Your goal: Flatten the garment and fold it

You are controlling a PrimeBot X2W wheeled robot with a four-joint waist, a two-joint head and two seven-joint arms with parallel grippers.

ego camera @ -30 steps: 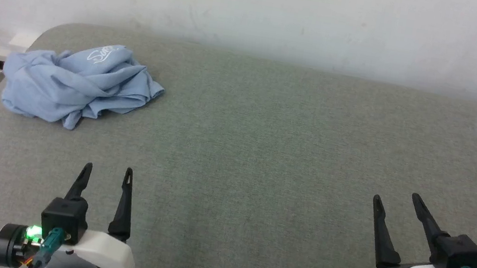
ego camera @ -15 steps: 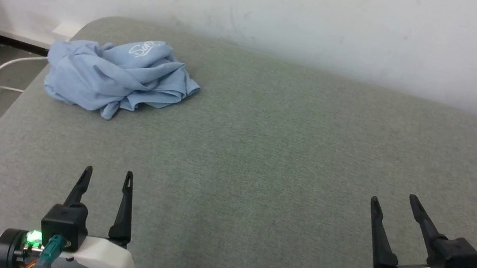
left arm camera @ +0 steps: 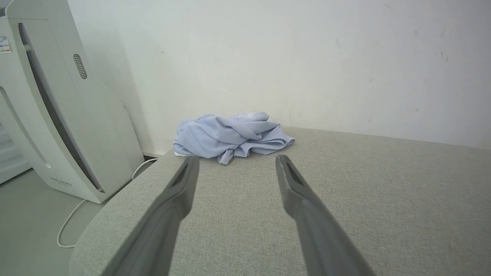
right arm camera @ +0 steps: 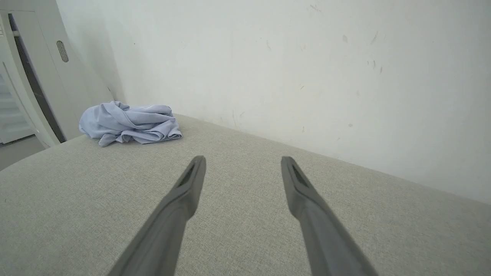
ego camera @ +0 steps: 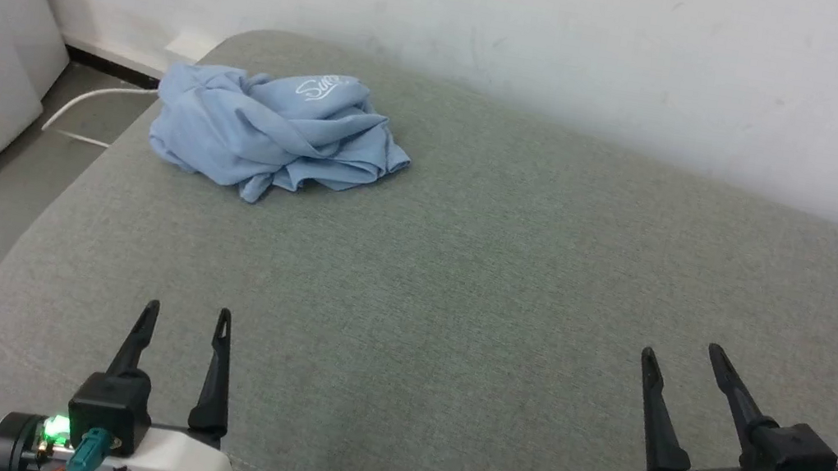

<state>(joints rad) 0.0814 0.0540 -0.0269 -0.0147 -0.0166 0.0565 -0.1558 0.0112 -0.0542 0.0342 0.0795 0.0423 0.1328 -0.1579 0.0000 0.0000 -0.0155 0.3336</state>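
Only the view has swung left; crumpled light blue shirt [ego camera: 277,127] lies at the table's [ego camera: 460,292] far-left corner; left hand [ego camera: 189,309] and right hand [ego camera: 682,350] gape wide, empty.

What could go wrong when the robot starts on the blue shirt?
The garment lies bunched at the far left corner of the grey surface, beside its rounded edge; a pull might drag it off.
The right pincer, open like the left pincer, sits far away, so reach may be strained.
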